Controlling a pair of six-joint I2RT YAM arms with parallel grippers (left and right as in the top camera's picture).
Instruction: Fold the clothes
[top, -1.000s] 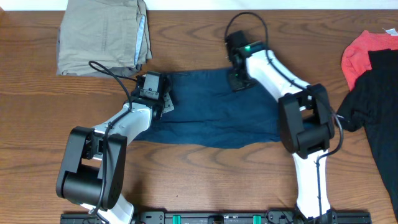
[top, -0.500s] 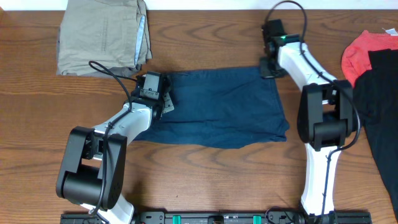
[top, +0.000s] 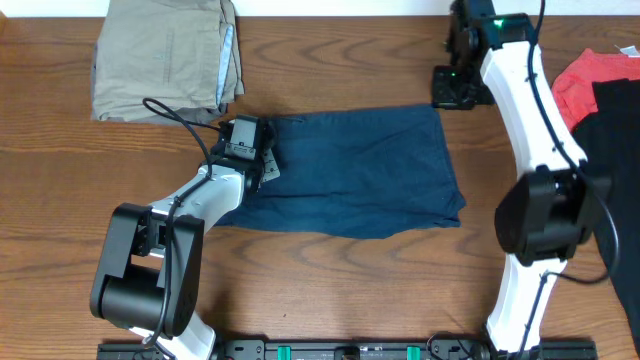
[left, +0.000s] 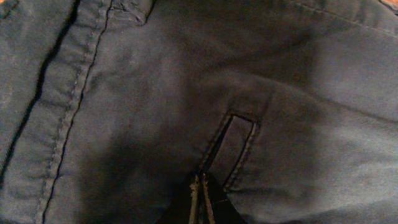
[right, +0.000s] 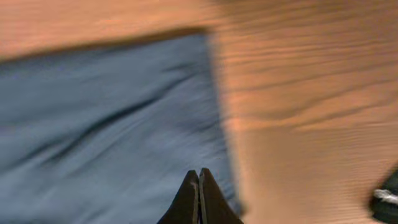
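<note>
Navy denim shorts (top: 350, 170) lie spread in the middle of the table (top: 330, 290). Our left gripper (left: 200, 183) is pressed closed on their left end beside a pocket slit (left: 233, 146); we cannot tell whether it nips cloth. Our right gripper (top: 452, 88), closed and empty, hovers just beyond the far right corner. For a clean fold, we judge both should take matching corners and lift evenly.

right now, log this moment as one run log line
navy shorts: flat on table | left gripper: shut, tips at shorts by pocket slit | right gripper: shut, empty, near shorts' corner
</note>
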